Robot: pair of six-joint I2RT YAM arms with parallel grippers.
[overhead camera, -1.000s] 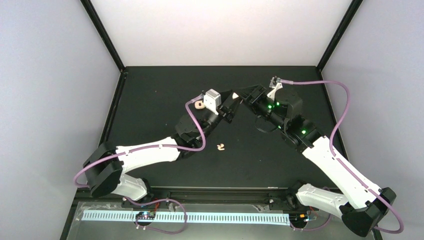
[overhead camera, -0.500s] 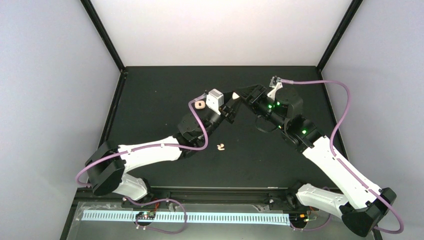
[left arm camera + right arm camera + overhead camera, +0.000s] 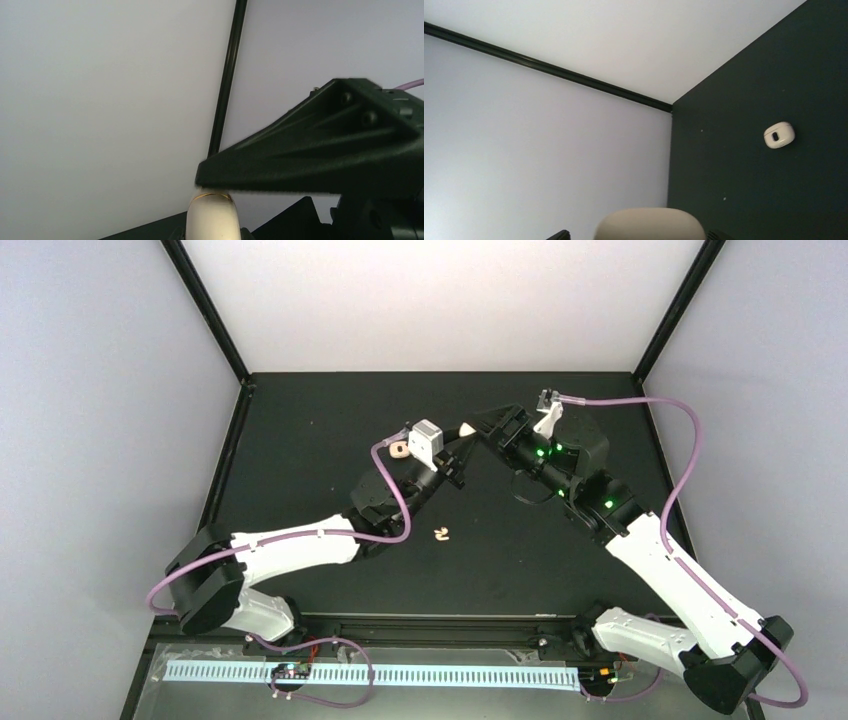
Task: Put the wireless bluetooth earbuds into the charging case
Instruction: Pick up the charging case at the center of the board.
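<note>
In the top view, two earbuds [image 3: 441, 534] are seen lying close together on the black table [image 3: 300, 430], between the arms and well apart from both grippers. A small pale case [image 3: 399, 449] lies just beside the left wrist; what it holds cannot be made out. The left gripper [image 3: 458, 452] and right gripper [image 3: 478, 429] are met tip to tip, and a pale thing shows between them.

In the left wrist view, a cream rounded thing [image 3: 211, 220] is cut off by the bottom edge, and a black finger [image 3: 310, 160] is laid across its top, touching it. The left gripper's own fingers are on either side of the cream thing but barely shown, so whether it is pinched cannot be told.

In the right wrist view, the cream rounded thing [image 3: 649, 224] is again cut off below, flanked by dark fingertips [image 3: 560, 234]. Whether these are spread or pinching cannot be told. The pale case [image 3: 778, 135], marked by a dark slot, lies alone on the table.
</note>
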